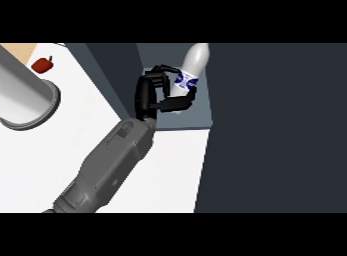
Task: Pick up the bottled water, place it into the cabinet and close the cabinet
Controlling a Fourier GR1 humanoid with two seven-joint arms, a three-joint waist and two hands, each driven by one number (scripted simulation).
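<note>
The bottled water [193, 60], white with a blue label, is held at the mouth of the cabinet, over its grey-blue inner shelf [194, 117]. My left hand [151, 91] is shut on it: the fingers curl over the label from the left and the thumb presses lower down near the base. The bottle's narrow top points away from me and its base is partly hidden by the thumb. The grey forearm [113, 160] comes in from the lower left across the white counter [172, 170]. My right hand does not show.
A dark cabinet front [279, 130] fills the right side of the view. At the left, a large grey cylinder [17, 92] stands on the counter, with a small red fruit [43, 64] behind it. A dark cabinet wall [109, 75] runs left of the hand.
</note>
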